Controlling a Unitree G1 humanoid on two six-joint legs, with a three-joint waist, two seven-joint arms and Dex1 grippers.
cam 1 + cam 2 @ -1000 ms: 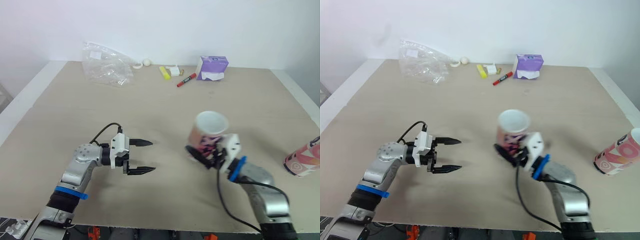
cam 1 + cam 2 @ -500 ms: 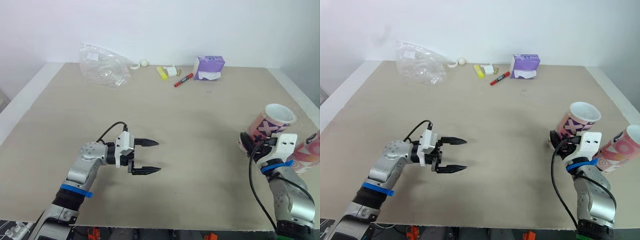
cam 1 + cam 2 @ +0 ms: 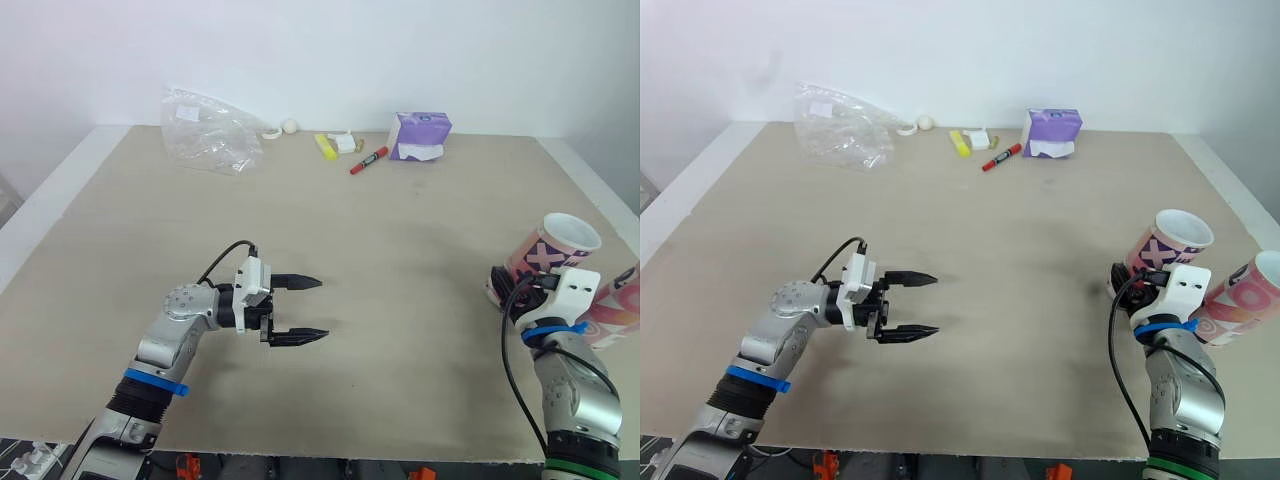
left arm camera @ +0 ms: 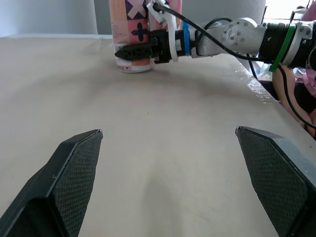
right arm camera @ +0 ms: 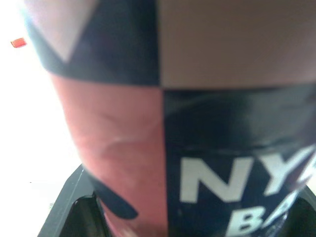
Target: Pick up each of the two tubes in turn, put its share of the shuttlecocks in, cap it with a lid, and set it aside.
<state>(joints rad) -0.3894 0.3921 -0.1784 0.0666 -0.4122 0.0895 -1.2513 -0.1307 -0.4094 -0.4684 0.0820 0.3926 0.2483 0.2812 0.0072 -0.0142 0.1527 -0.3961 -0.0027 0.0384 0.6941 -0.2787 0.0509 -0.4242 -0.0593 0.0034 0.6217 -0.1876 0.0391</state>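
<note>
Spanning both eye views, the wide beige tabletop (image 3: 330, 220) is seen with a crumpled clear plastic bag (image 3: 210, 130) at its far left. The pink-and-navy patterned cardboard tube with a white top (image 3: 551, 248) is held tilted at the table's right side. Whether its base touches the surface cannot be told. A second pink patterned tube (image 3: 1241, 298) is just beside it, at the right edge. A purple tissue box (image 3: 422, 136) is set at the far edge. The right gripper (image 4: 134, 51) is clamped on the held tube's lower part. The left gripper (image 3: 322, 308) hovers mid-table, jaws wide apart, with nothing between them. The step is judged to be setting aside. The tube should be righted and lowered until its base sits flat. It should be steered clear of its neighbour and released only once it is supported.
</note>
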